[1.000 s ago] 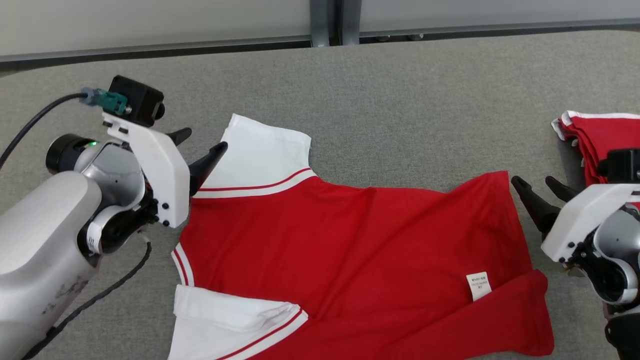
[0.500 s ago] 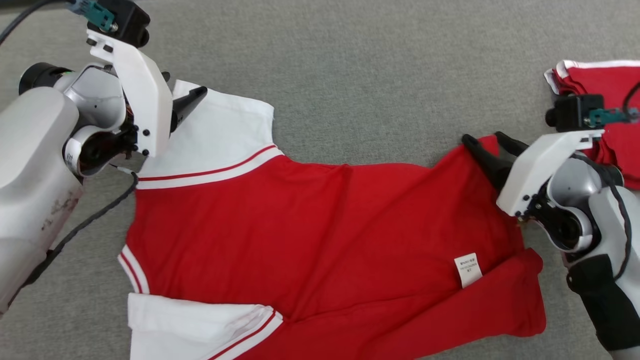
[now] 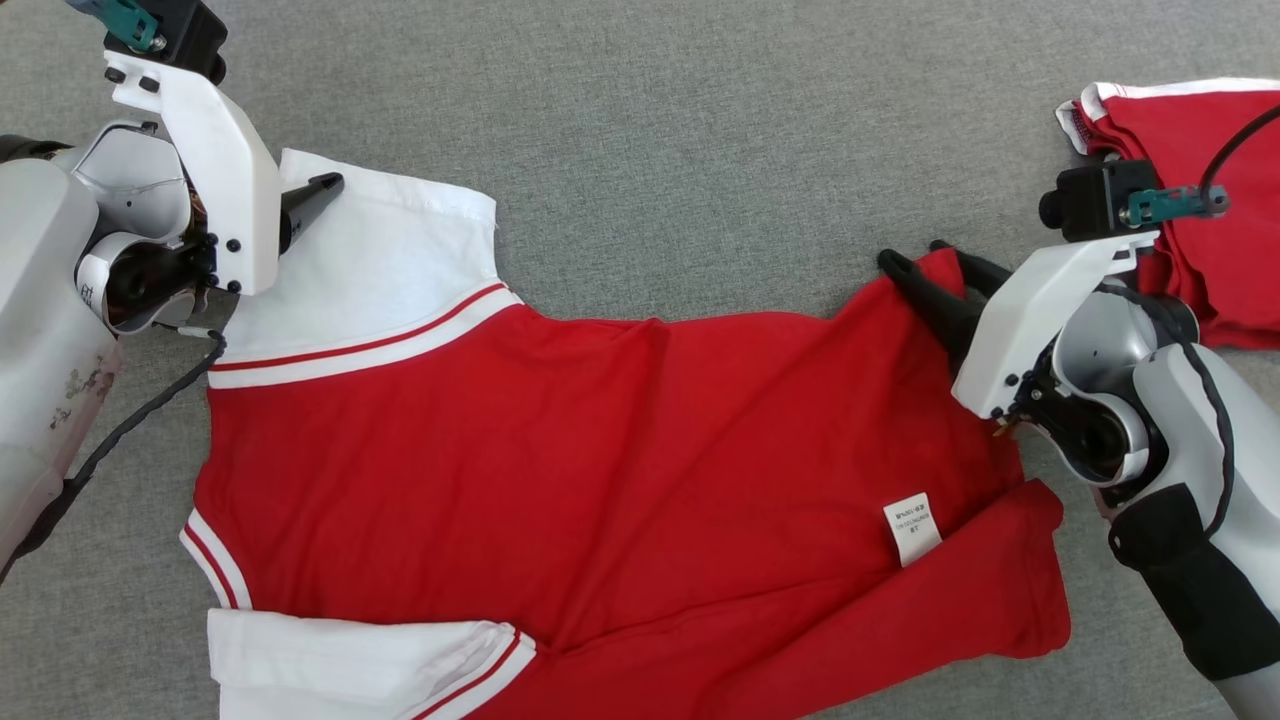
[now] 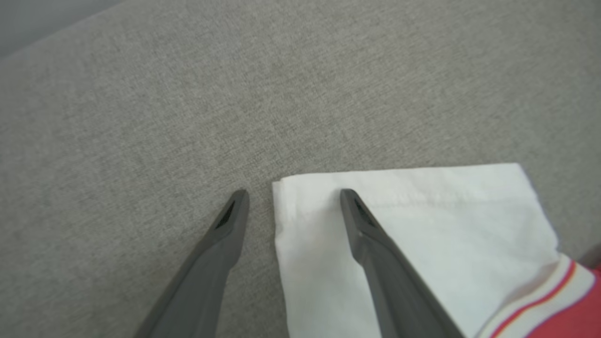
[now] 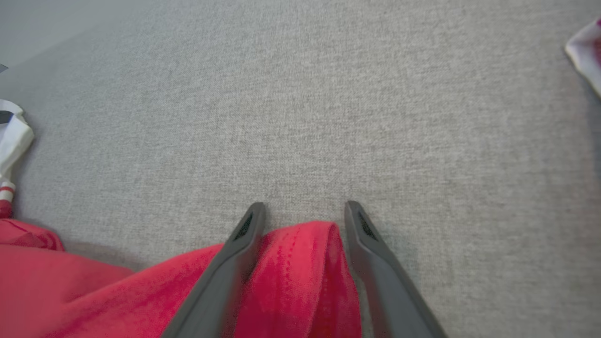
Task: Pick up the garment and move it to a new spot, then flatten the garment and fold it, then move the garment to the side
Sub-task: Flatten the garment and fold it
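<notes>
Altogether one garment [image 3: 600, 450] — spread, one folded stack [image 3: 1170, 125]

We see a small white tag [image 3: 911, 527] on the red garment [image 3: 600, 450], near its hem on the right side, with a few lines of dark print too small for us to read; a white sticker [image 3: 88, 292] on the left arm [image 3: 40, 300] is equally illegible

My head camera looks steeply down on the garment [image 3: 600, 450]; wrist cameras sit low and close, left sharing its white sleeve [image 4: 422, 244], right its red hem corner [image 5: 291, 277].
</notes>
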`<state>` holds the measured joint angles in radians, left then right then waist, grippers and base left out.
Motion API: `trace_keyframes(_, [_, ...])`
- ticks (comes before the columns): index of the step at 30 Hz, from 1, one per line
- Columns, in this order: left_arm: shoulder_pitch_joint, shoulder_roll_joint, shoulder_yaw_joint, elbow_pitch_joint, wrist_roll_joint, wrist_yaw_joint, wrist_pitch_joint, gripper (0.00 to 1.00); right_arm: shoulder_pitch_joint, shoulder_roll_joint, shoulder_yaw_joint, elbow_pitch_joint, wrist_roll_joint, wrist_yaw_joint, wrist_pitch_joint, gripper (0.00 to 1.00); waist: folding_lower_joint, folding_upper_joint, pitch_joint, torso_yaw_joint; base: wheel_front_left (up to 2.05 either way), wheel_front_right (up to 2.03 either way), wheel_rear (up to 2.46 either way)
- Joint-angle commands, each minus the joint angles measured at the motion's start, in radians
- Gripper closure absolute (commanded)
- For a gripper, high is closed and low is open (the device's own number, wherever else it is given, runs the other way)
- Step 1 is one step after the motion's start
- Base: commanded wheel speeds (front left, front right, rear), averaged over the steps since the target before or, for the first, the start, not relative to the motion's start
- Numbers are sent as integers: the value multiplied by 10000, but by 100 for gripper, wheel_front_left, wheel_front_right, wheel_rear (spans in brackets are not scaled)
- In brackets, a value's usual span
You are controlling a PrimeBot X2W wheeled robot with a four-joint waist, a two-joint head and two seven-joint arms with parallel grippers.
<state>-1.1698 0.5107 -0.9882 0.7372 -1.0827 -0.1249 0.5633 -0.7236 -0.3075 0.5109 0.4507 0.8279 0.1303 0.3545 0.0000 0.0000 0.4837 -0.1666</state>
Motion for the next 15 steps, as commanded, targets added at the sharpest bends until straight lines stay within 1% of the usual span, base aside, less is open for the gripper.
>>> trace_keyframes(1, [-37,-16,-60,108,-85,-42,47,0,297,92,361,125,159,9,93,55,0,0,-27,12,0,0,0])
trace_keyframes(2, [-32,-33,-82,151,-115,-49,59,16,289,40,445,110,228,9,51,58,0,0,-45,21,0,0,0])
trace_keyframes(3, [-26,-40,-110,191,-119,-56,85,31,283,-6,530,105,278,9,19,75,0,0,-62,30,0,0,0])
trace_keyframes(4, [-23,-52,-147,222,-134,-63,73,68,275,-47,615,91,327,7,-10,94,0,0,-86,37,0,0,0])
trace_keyframes(5, [-32,-54,-170,220,-144,-67,8,100,261,-93,674,79,378,7,-72,100,0,0,-106,42,0,0,0])
trace_keyframes(9, [-15,-88,-242,191,-254,-62,-151,100,102,-250,811,121,379,7,-526,100,0,0,-195,60,0,0,0])
trace_keyframes(15, [30,39,-415,8,-501,-62,-314,100,-91,-379,890,326,428,7,-1195,100,0,0,-538,82,0,0,0])
